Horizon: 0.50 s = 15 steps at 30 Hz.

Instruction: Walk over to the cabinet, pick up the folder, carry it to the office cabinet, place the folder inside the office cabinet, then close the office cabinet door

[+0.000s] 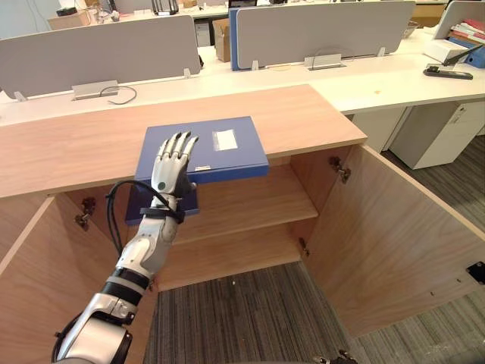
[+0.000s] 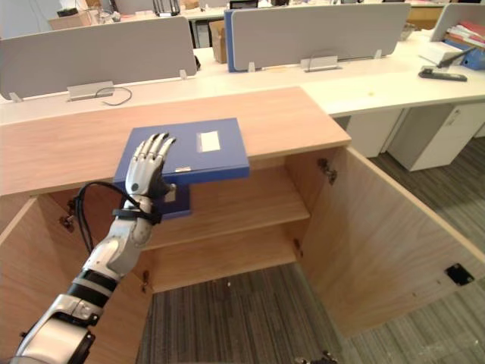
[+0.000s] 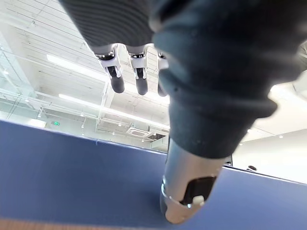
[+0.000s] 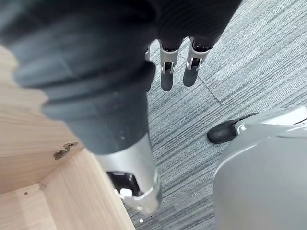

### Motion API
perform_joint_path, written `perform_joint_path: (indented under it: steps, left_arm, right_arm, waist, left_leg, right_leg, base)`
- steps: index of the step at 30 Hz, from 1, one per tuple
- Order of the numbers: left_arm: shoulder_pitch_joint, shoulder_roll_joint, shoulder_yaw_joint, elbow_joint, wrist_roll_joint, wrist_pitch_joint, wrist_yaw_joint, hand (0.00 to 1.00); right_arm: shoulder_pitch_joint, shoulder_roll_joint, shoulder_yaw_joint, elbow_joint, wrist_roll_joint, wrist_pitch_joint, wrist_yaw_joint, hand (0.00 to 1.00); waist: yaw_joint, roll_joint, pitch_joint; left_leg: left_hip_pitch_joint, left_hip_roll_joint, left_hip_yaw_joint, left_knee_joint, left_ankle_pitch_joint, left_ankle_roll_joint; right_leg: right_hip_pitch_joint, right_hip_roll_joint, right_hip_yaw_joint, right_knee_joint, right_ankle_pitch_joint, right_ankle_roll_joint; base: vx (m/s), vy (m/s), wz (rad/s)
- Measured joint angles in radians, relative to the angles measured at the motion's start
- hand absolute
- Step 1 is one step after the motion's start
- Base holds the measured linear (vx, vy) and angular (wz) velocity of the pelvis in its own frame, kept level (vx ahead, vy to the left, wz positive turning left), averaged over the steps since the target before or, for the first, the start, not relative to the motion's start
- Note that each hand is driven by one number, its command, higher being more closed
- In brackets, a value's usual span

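While the blue folder [image 1: 227, 148] overhangs the front edge of the cabinet top [image 1: 68, 148], left hand [image 1: 171, 165] held up at its front, fingers [image 1: 180, 144] straight, doors [image 1: 386, 235] swung wide, right hand [image 4: 169, 72] slack over carpet [image 4: 249, 57].

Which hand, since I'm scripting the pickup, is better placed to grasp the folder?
Left. The left hand is held up at the front of the folder, fingers straight, where it overhangs the cabinet edge. The right hand hangs over the carpet, away from it.
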Motion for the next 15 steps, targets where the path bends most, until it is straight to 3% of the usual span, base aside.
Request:
perform_joint_path:
  steps: [15]
  left_arm:
    - [-0.071, 0.009, -0.014, 0.211, -0.027, -0.008, -0.045, 0.00]
  right_arm:
    - [0.008, 0.001, 0.000, -0.001, 0.020, 0.000, 0.000, 0.00]
  waist:
    - [-0.011, -0.012, 0.028]
  left_leg:
    - [0.008, 0.009, 0.006, 0.000, -0.002, -0.001]
  right_leg:
    - [0.006, 0.010, 0.010, -0.007, 0.001, -0.001]
  base:
    - [-0.02, 0.002, -0.02]
